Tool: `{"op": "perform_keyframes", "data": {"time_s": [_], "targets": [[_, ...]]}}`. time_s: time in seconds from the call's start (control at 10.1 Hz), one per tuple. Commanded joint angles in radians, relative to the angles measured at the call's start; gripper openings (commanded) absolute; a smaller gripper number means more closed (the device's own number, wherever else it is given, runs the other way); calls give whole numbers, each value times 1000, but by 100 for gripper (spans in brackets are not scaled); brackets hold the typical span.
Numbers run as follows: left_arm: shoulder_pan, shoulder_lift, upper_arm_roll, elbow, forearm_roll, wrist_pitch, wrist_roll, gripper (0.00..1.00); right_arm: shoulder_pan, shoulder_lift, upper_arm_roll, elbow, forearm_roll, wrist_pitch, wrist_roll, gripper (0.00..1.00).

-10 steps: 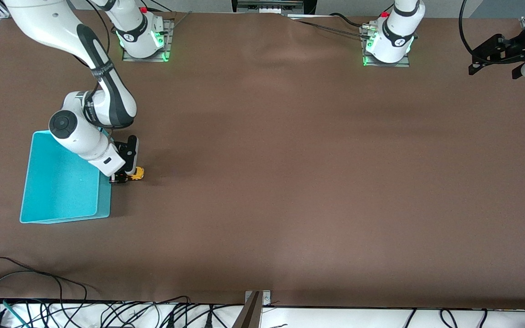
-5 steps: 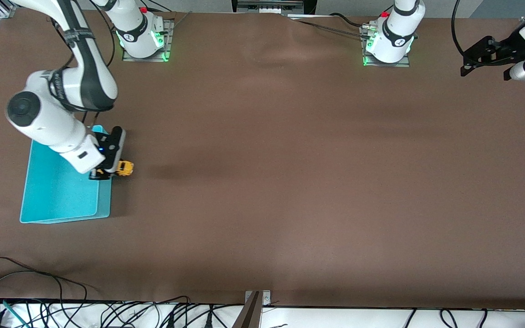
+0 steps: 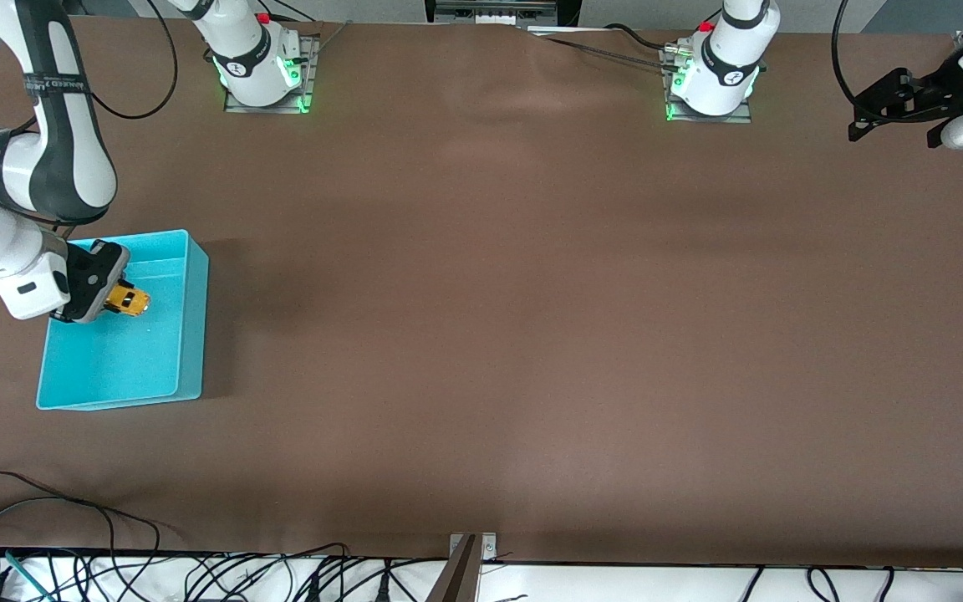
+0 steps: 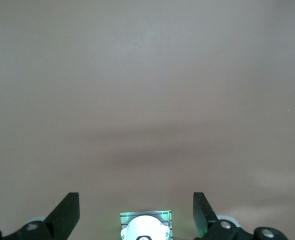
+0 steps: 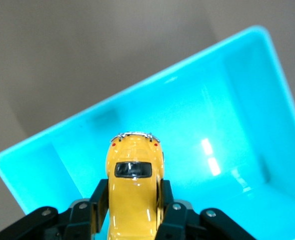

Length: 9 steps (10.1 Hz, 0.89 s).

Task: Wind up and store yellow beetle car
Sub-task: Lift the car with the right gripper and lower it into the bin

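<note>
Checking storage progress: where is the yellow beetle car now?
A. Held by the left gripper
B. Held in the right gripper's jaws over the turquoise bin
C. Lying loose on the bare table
B: the right gripper clamps the yellow beetle car over the turquoise bin.

Left gripper (image 4: 136,212): two black fingers (image 4: 66,214) spread wide apart, nothing between them.
Table (image 4: 147,90): plain brown surface under the gripper, with a soft shadow band across it.
Robot base (image 4: 145,227): white, lit green, on a metal plate, seen between the fingers.
</note>
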<state>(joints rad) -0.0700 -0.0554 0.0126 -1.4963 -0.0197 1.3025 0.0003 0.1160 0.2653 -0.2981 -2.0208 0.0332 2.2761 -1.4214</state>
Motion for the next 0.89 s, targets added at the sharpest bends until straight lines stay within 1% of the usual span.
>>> {"op": "perform_keyframes", "data": {"time_s": [0.0, 0.1, 0.2, 0.4, 0.6, 0.69, 0.79], "targets": [[15, 2, 3, 2, -34, 3, -16, 100, 5, -5, -33, -148, 11, 202, -8, 0], [15, 2, 3, -2, -34, 1, -16, 100, -4, 8, -41, -182, 11, 264, -7, 0], [15, 5, 1, -4, -32, 1, -16, 100, -33, 27, -41, -187, 14, 278, -5, 0], [15, 11, 1, -5, -34, 7, -11, 100, -56, 58, -41, -187, 56, 278, -10, 0], [15, 9, -5, -30, -39, 63, -8, 100, -61, 75, -41, -187, 77, 278, -10, 0], [15, 9, -5, -28, -40, 61, -9, 100, -64, 81, -41, -187, 80, 278, -10, 0], [4, 11, -5, -21, -40, 57, -16, 100, -75, 92, -41, -185, 103, 278, -10, 0]]}}
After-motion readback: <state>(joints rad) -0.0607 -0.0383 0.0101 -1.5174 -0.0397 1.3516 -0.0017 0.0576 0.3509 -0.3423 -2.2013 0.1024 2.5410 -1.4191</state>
